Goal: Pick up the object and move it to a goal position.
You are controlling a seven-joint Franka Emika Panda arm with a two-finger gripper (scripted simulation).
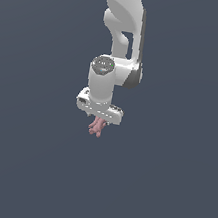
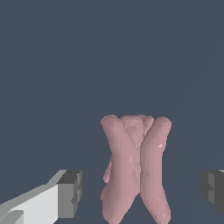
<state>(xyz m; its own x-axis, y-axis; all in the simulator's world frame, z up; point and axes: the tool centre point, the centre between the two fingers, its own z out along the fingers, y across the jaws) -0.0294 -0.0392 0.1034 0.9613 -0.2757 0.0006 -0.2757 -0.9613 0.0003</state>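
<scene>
Now the hand (image 1: 98,122) hovers over the object (image 1: 96,126), fingers (image 2: 70,194) spread wide with clear gaps either side of that pink lump (image 2: 134,168). Open table (image 1: 167,192) all around; fingertips hidden in the exterior view.

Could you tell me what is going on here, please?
A white robot arm points its gripper downward over a small pink lumpy object. In the wrist view the object sits between the two fingers, with open space on both sides, so the gripper is open and nothing is grasped yet.
</scene>
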